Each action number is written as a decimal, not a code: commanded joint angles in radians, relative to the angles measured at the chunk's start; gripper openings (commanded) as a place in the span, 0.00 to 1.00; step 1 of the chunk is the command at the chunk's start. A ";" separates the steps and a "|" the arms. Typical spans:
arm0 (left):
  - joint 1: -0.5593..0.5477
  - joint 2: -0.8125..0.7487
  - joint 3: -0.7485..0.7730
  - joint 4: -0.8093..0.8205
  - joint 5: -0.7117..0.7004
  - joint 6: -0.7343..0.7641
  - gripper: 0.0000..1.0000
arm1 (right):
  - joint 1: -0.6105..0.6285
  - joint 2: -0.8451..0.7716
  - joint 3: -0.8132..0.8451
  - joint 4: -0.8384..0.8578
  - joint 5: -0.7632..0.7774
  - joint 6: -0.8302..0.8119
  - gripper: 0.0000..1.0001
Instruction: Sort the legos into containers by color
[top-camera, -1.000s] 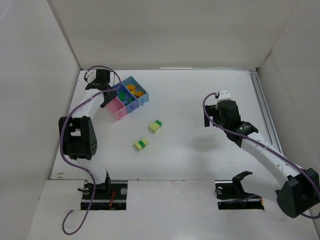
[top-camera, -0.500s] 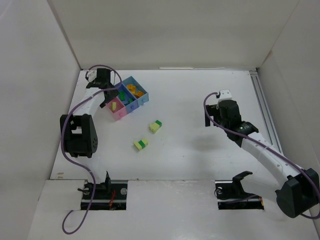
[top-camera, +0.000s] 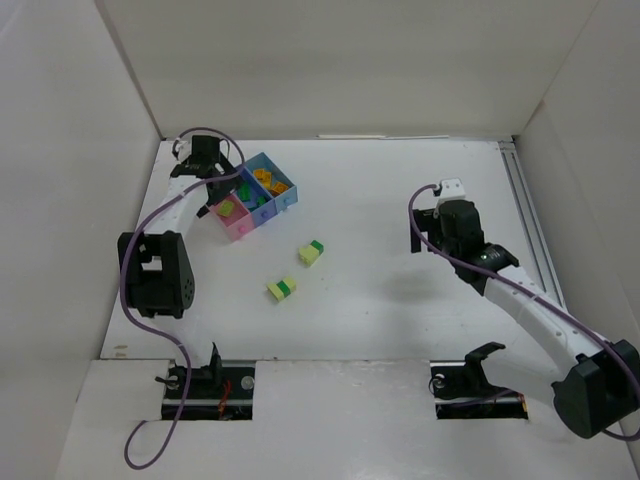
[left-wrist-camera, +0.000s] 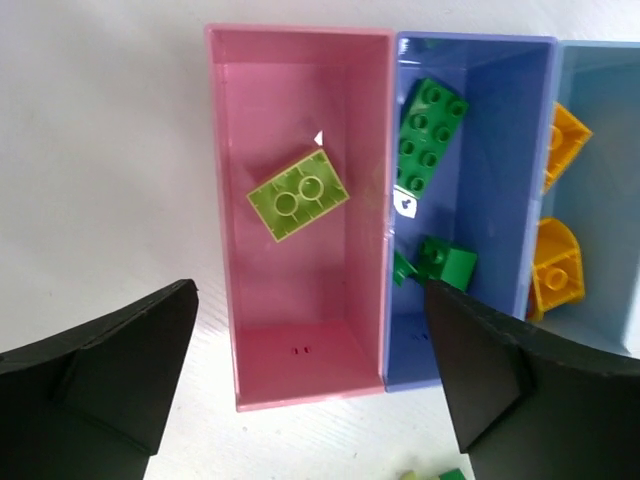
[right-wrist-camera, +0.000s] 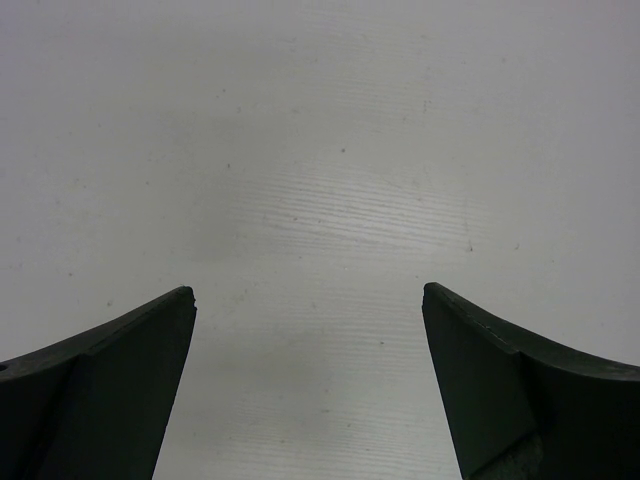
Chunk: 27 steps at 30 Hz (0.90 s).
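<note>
Plastic, so likely hard and light, the nearer pale brick (top-camera: 282, 288) lies on the desk (top-camera: 400, 330) at five o'clock from the bins (top-camera: 245, 230), best pinched across its flat sides; the left hand (left-wrist-camera: 310, 290) and right hand (right-wrist-camera: 308, 295) are both wide apart, holding nothing.

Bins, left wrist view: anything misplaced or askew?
Nothing spilled or damaged. The lime brick lies skewed in the pink bin, alone. Two yellow-green bricks sit loose on the table.
</note>
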 joint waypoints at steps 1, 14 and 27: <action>0.008 -0.116 -0.019 0.029 0.045 0.026 0.98 | -0.008 -0.030 0.027 0.035 -0.009 -0.002 1.00; -0.329 -0.536 -0.370 -0.003 0.114 -0.045 1.00 | -0.008 0.010 0.018 0.118 -0.242 -0.073 1.00; -0.574 -0.708 -0.708 0.169 0.233 -0.040 1.00 | 0.011 0.050 -0.051 0.145 -0.402 -0.082 1.00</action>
